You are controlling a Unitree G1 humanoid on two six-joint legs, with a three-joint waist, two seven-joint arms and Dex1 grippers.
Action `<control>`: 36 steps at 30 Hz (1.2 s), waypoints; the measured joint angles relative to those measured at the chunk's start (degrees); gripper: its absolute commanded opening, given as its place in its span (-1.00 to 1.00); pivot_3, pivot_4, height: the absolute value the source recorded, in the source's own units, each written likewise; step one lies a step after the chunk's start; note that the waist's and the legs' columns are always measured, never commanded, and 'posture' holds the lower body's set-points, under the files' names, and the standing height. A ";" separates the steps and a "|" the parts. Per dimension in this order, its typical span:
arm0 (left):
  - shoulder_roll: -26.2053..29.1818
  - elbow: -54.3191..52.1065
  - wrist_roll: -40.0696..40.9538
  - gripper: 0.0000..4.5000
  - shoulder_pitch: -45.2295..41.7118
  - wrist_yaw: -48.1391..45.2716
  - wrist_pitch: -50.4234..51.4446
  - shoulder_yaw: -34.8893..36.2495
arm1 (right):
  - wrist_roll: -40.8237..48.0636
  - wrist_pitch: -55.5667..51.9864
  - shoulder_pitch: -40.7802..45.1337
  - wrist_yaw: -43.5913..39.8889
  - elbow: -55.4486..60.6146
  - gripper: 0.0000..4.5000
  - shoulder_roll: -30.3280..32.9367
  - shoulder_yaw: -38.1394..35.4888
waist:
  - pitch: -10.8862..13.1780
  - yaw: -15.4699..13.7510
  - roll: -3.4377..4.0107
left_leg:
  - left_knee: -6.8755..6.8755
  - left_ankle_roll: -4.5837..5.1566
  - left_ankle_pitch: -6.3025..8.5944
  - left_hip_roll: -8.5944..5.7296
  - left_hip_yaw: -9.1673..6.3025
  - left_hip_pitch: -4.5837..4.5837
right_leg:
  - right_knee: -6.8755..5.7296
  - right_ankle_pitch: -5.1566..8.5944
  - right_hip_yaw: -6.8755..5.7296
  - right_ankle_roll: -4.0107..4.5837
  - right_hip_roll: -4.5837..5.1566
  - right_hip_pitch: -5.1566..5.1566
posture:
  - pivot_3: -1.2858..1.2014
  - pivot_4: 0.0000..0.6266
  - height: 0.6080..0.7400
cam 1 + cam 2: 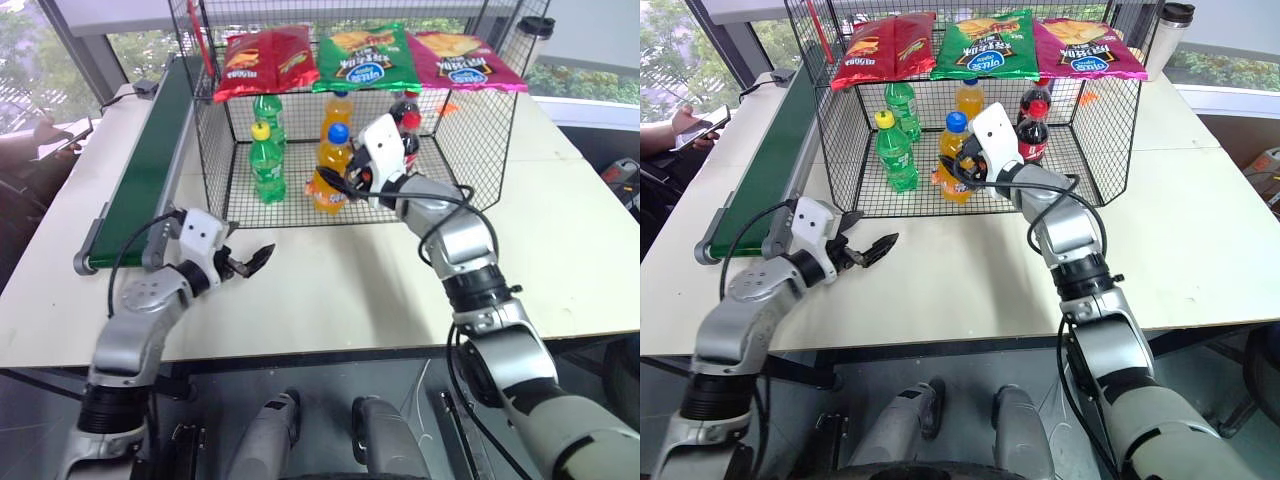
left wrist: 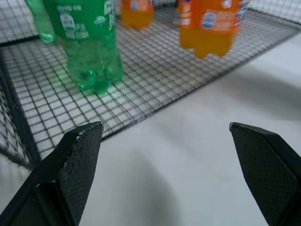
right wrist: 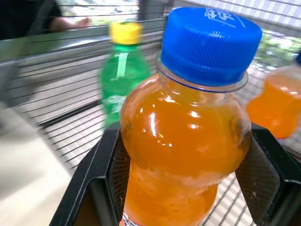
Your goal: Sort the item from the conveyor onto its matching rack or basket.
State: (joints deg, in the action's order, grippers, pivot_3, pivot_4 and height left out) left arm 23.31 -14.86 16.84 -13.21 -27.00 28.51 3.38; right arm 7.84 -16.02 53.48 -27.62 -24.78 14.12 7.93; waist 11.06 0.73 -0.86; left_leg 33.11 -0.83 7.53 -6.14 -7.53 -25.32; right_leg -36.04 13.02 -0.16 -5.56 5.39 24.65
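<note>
The item, an orange soda bottle (image 1: 331, 170) with a blue cap, hangs slightly tilted at the open front of the black wire basket (image 1: 482, 130), just above the front edge of its grid floor. My right gripper (image 1: 349, 182) is shut on the bottle's body, with a finger (image 3: 109, 174) pressed on each side of it. Over the white table in front of the basket, my left gripper (image 1: 254, 260) is open and holds nothing, its fingers (image 2: 77, 155) spread wide. The green conveyor (image 1: 150, 160) runs along the table's left side with nothing on its belt.
Inside the basket stand two green bottles (image 1: 267, 168), another orange bottle (image 1: 338, 108) and dark cola bottles (image 1: 407, 118). Three chip bags (image 1: 365, 55) lie on the mesh top. A person's hand with a phone (image 1: 692, 125) shows at the far left.
</note>
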 measured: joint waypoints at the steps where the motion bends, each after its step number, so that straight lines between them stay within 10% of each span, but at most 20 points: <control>1: -0.78 -0.18 -0.48 0.98 0.15 0.97 -0.47 -0.22 | -0.59 1.62 0.89 0.33 -2.85 0.11 -0.14 0.00 | 0.00 0.01 0.00 | 0.00 0.00 0.00 0.00 0.01 0.00 | 0.00 0.00 0.00 0.00 -0.01 0.00 | 0.03 -0.52 0.98; 13: -5.66 -3.88 -3.91 0.98 2.34 6.72 -2.13 -2.90 | -3.29 15.43 8.39 1.56 -26.46 0.11 -2.67 -2.48 | 0.01 0.40 0.02 | -0.04 0.03 -0.04 0.05 0.00 0.03 | -0.08 -0.01 0.02 -0.01 -0.10 0.03 | 0.03 -0.52 0.98; 17: -5.97 -4.50 -4.24 1.00 2.48 7.11 -2.11 -4.05 | -3.19 17.51 9.37 1.45 -29.69 0.98 -3.89 -3.80 | 0.02 0.40 0.03 | -0.04 0.03 -0.04 0.05 0.01 0.03 | -0.08 -0.01 0.03 -0.01 -0.11 0.03 | 0.03 -0.52 0.98; 36: -6.58 -5.02 -4.31 1.00 3.39 5.94 -1.55 -5.27 | -6.13 10.08 1.60 -10.64 -10.82 0.98 8.05 -2.60 | 0.01 -0.05 0.03 | 0.00 -0.02 -0.02 0.03 0.02 0.08 | -0.07 0.01 0.05 0.03 -0.08 -0.06 | 0.03 -0.52 0.98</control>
State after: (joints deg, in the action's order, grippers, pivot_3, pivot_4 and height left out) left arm 16.73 -19.88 12.54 -9.83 -21.06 26.96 -1.89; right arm 1.71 -5.94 55.07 -38.26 -35.60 22.17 5.33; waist 11.06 0.69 -0.83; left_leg 33.11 -0.85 7.51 -6.11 -7.51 -25.23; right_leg -36.11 13.03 -0.10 -5.54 5.32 24.59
